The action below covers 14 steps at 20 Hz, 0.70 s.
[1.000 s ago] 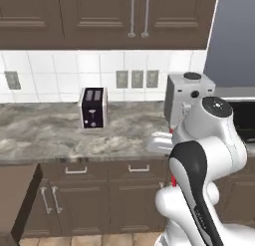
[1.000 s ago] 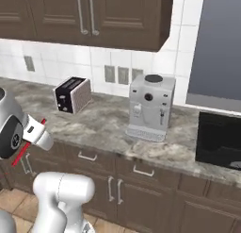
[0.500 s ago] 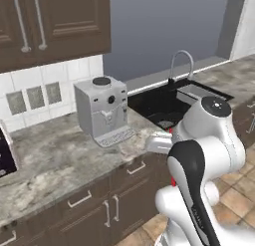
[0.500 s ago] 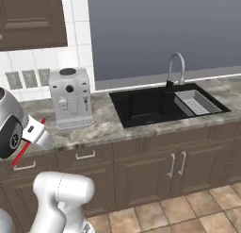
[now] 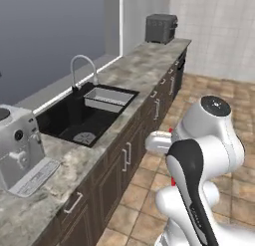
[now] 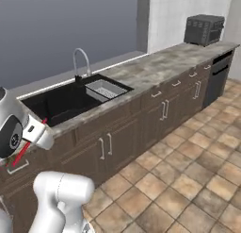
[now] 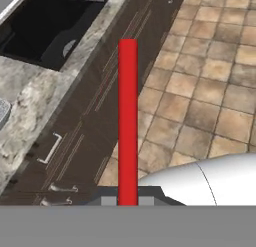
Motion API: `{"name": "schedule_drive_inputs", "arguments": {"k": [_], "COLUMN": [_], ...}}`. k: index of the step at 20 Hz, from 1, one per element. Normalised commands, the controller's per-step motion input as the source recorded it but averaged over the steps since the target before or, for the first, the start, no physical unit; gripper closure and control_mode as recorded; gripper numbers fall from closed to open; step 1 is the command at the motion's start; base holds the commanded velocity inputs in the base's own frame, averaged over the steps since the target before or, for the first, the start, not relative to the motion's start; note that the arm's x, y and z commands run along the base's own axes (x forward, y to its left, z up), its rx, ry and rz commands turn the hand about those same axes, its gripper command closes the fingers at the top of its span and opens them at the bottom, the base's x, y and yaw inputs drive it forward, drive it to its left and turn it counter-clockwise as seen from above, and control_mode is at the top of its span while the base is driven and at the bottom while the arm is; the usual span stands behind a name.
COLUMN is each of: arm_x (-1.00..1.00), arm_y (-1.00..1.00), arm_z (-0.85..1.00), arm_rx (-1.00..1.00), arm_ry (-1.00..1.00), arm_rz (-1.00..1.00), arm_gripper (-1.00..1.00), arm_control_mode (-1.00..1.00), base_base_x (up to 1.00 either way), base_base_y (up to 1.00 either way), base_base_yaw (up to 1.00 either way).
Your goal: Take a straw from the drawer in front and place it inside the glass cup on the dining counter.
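Observation:
My gripper (image 7: 128,200) is shut on the straw (image 7: 128,116), a thin bright-red stick that rises straight up from between the fingertips in the hand view. In the right base view the straw (image 6: 24,151) slants down past my white hand, in front of the dark cabinet fronts. A short red piece of the straw (image 5: 172,181) peeks out beside my arm in the left base view. The glass cup and the dining counter are out of view. Which of the shut cabinet fronts is the drawer I cannot tell.
A marble wall counter (image 6: 155,67) runs away from me over dark brown cabinets. It holds a black sink (image 5: 74,118) with a curved tap (image 5: 82,65), a coffee machine (image 5: 20,150) and a dark toaster oven (image 6: 203,30). Brown tiled floor (image 6: 188,170) lies open on the right.
The whole picture has swung along the wall counter, from the toaster and coffee machine to the sink and beyond, so the camera has moved. The straw stays in the shut gripper.

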Motion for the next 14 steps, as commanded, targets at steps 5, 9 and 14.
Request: {"name": "schedule_drive_inputs", "arguments": {"k": [5,9,14], "arm_x": [0.00,0.00,0.00], "arm_y": [0.00,0.00,0.00], "arm_z": [0.00,0.00,0.00], "arm_rx": [0.00,0.00,0.00], "arm_ry": [0.00,0.00,0.00], "arm_rz": [0.00,0.00,0.00], "arm_gripper": [1.00,1.00,1.00], "arm_control_mode": [1.00,1.00,1.00], "base_base_x": [0.00,0.00,0.00], "base_base_y": [-0.47,-0.41,-0.34], "base_base_yaw": [-0.77,-0.73,-0.65]}}
